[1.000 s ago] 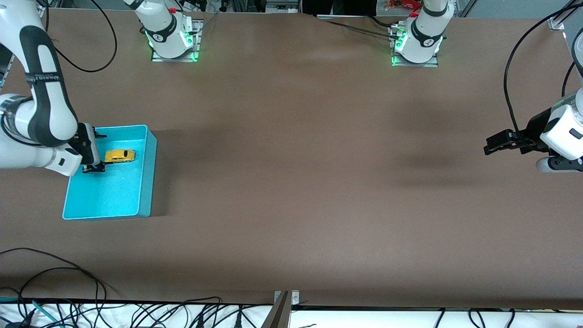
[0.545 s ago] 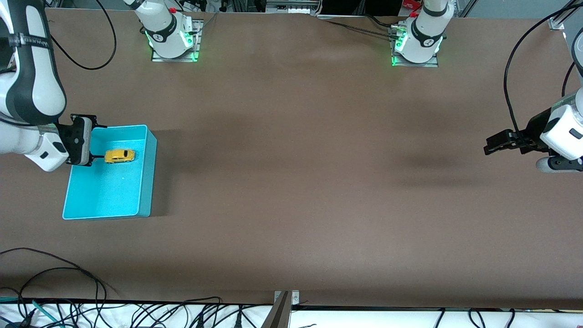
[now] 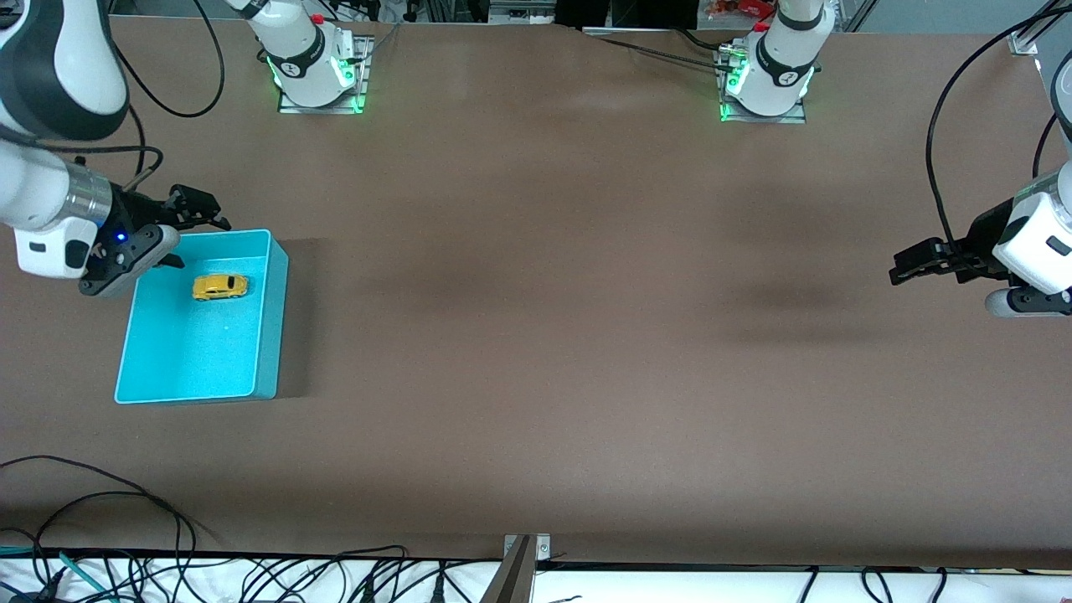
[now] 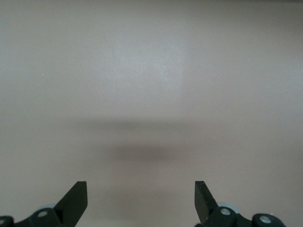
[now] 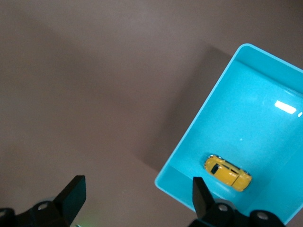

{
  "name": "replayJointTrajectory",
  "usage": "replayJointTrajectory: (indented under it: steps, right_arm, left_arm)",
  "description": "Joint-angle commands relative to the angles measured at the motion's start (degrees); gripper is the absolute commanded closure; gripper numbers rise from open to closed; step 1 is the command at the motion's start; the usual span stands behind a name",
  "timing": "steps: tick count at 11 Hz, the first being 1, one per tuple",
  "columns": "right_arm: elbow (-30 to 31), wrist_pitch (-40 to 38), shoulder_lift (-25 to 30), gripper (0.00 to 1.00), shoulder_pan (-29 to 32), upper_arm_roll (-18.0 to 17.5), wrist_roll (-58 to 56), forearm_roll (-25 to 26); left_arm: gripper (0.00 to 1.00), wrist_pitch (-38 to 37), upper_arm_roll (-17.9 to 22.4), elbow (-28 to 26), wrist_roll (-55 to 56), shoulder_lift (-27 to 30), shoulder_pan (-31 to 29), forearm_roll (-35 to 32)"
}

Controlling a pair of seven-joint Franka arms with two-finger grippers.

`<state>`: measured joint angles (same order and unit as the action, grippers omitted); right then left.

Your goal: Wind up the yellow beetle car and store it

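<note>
Evidently the storing looks done: the car lies in the bin. The right gripper hovers over the bin's rim, spread and empty; the left gripper waits, spread, at its end.

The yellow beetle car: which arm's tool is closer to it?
Right. The right tool hangs open over the turquoise bin's rim, beside the yellow beetle car; the left tool waits at the table's other end.

A turquoise bin sits on the brown table toward the right arm's end — a shallow rectangular tray with straight walls and a glossy floor that catches a bright glint in the right wrist view. Black cables loop along the table's edge nearest the front camera — some trail onto the brown surface. A metal bracket sits at the middle of that edge.
</note>
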<state>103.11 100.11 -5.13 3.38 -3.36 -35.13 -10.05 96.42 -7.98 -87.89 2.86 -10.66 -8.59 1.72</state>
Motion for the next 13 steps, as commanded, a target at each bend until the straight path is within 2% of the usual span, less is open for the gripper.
replayJointTrajectory:
  steps: [1, 2, 3, 4, 5, 6, 7, 8, 9, 10, 12, 13]
  right_arm:
    - [1.6, -0.4, 6.7, 0.0, -1.4, -1.7, 15.7, 0.2]
    - [1.5, -0.1, 7.1, 0.0, -1.4, -1.7, 17.6, 1.2]
    - [1.2, 2.2, 6.9, 0.0, -1.4, -1.7, 17.2, 5.7]
    - [1.3, 6.2, 6.7, 0.0, -1.4, -1.5, 17.2, 6.8]
    - [1.5, 8.8, 6.7, 0.0, -1.4, 0.3, 17.3, 6.2]
    - [1.0, 8.4, 7.0, 0.0, -1.9, 0.7, 18.0, 6.2]
    - [0.5, 6.6, 7.2, 0.0, -5.7, 1.4, 21.0, 6.8]
    - [0.1, 6.2, 7.4, 0.0, -8.4, 3.8, 28.2, 7.7]
    - [-0.9, 6.1, 7.2, 0.0, -10.9, 5.6, 30.1, 8.3]
    - [-3.8, 6.0, 5.3, 0.0, -11.4, 7.1, 29.6, 8.6]
    - [-15.6, 1.4, -3.8, 0.0, -9.9, 7.0, 27.3, 8.4]
    - [-17.0, 1.3, -4.9, 0.0, -7.8, 5.9, 27.2, 8.2]
  left_arm:
    - [0.0, -0.3, 0.0, 0.6, -1.5, 0.2, -0.1, 0.7]
    - [0.0, -0.3, 0.0, 0.6, -1.5, 0.2, -0.1, 0.7]
    - [0.0, -0.3, 0.0, 0.6, -1.5, 0.2, -0.1, 0.7]
    - [0.0, -0.3, 0.0, 0.6, -1.5, 0.2, -0.1, 0.7]
    - [0.0, -0.3, 0.0, 0.6, -1.5, 0.2, -0.1, 0.7]
    - [0.0, -0.3, 0.0, 0.6, -1.5, 0.2, -0.1, 0.6]
    - [0.0, -0.3, 0.0, 0.6, -1.5, 0.2, -0.1, 0.7]
    - [0.0, -0.3, 0.0, 0.6, -1.5, 0.2, -0.1, 0.7]
    - [0.0, -0.3, 0.0, 0.6, -1.5, 0.2, -0.1, 0.7]
    - [0.0, -0.3, 0.0, 0.6, -1.5, 0.2, -0.1, 0.7]
    - [0.0, -0.3, 0.0, 0.6, -1.5, 0.2, -0.1, 0.7]
    - [0.0, -0.3, 0.0, 0.6, -1.5, 0.2, -0.1, 0.7]
